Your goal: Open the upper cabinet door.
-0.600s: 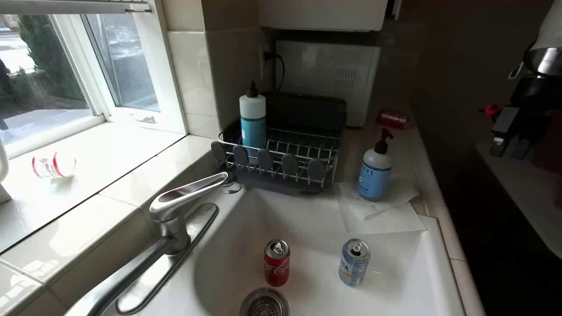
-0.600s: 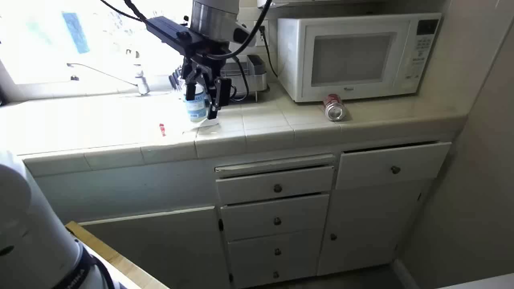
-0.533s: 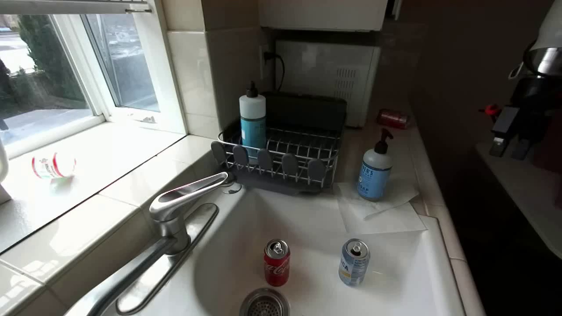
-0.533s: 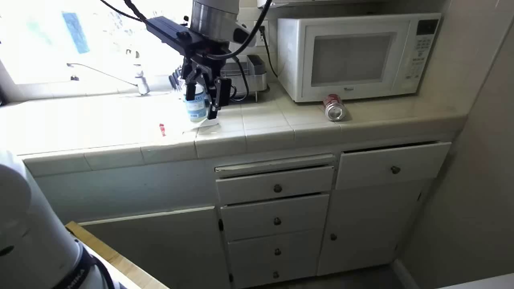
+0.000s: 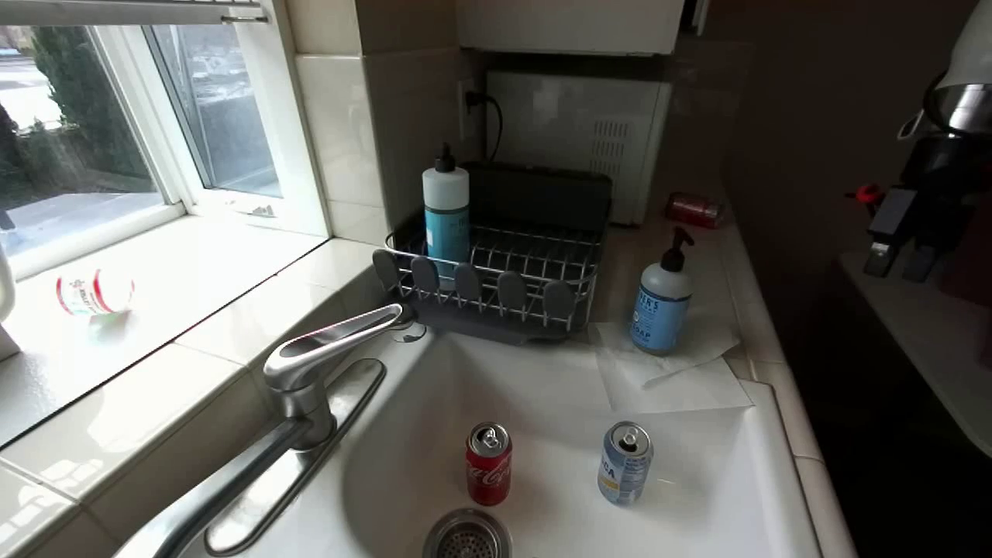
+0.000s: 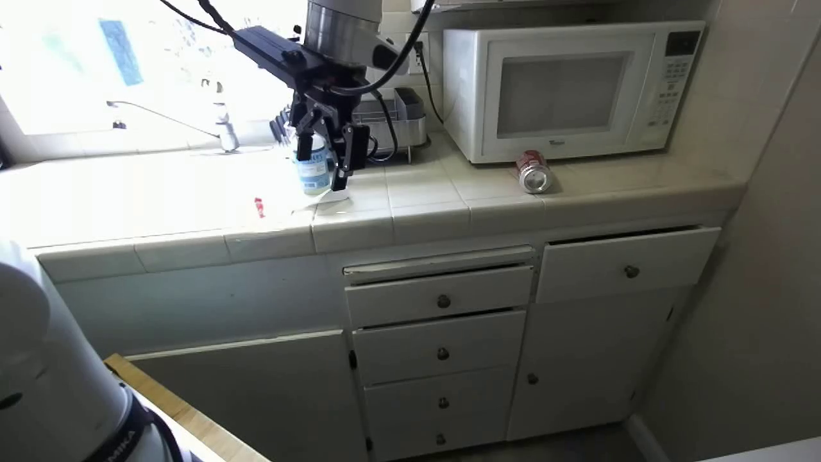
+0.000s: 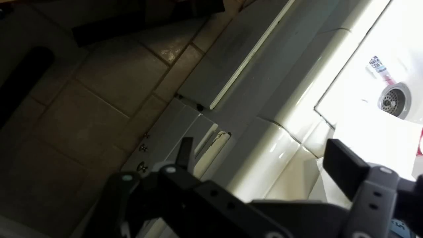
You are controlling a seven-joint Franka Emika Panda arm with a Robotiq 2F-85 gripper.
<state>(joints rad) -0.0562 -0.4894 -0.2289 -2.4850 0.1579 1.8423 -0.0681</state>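
Observation:
The upper cabinet shows only its lower part at the top of both exterior views, as a white box (image 5: 570,27) and as a white underside (image 6: 526,5). In an exterior view, a dark gap lies beside a thin white edge (image 5: 702,17) at its front; whether this is the door ajar I cannot tell. Its handle is out of view. My black gripper (image 6: 322,171) points down over the counter's front, well below the cabinet and to one side. It also shows at the right edge of an exterior view (image 5: 899,263). In the wrist view its fingers (image 7: 264,157) are wide apart with nothing between them.
A white microwave (image 6: 571,90) stands under the cabinet, with a red can (image 6: 533,172) lying before it. A blue soap bottle (image 5: 661,302), a dish rack (image 5: 535,248) and a sink with two cans (image 5: 490,463) are near. Lower drawers (image 6: 442,292) stand slightly out.

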